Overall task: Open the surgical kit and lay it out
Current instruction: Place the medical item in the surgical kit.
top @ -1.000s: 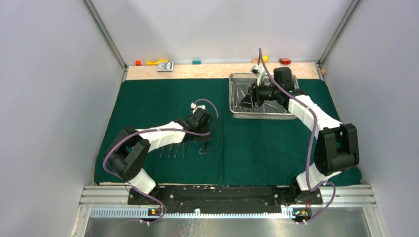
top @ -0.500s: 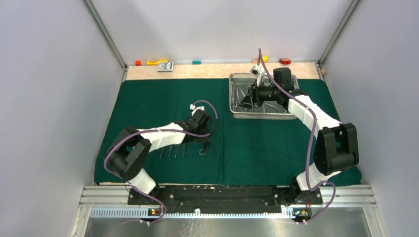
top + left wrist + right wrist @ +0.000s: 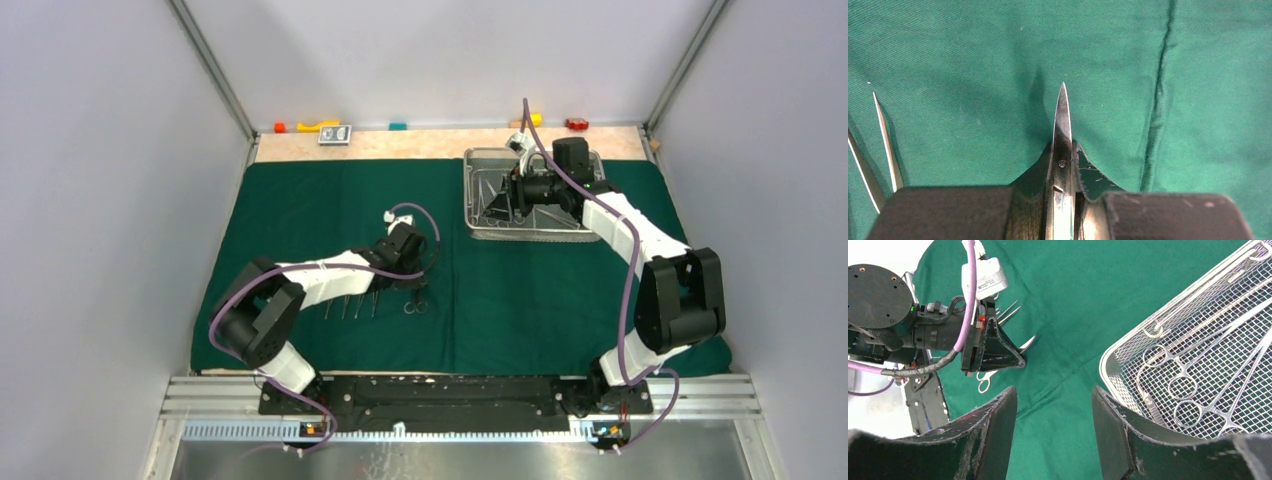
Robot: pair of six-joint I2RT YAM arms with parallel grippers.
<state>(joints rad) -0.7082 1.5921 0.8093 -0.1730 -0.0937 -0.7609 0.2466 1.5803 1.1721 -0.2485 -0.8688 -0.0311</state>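
Since the earlier frame: the left arm's wrist has stayed in place. The right arm is unchanged.

- Cloth (image 3: 300,200): dark green, spread flat over the bench (image 3: 420,143) as the layout surface.
- Tray (image 3: 480,232): wire mesh, at 1 o'clock on the cloth. It holds ring-handled clamps (image 3: 1178,385) not yet taken out.
- Tweezers (image 3: 350,305): lie in a row at 7 o'clock, side by side, tips toward 12 o'clock, apparently so that each reads separately.
- Scissors (image 3: 1062,120): clenched edge-on in the left gripper (image 3: 1063,165), blade tip toward 12 o'clock, low over the cloth just to the 3 o'clock side of the row. This is probably the next slot.
- Right gripper (image 3: 1053,430): released, nothing between its fingers. It hangs over the tray's 9 o'clock end, likely ready for the next pick.
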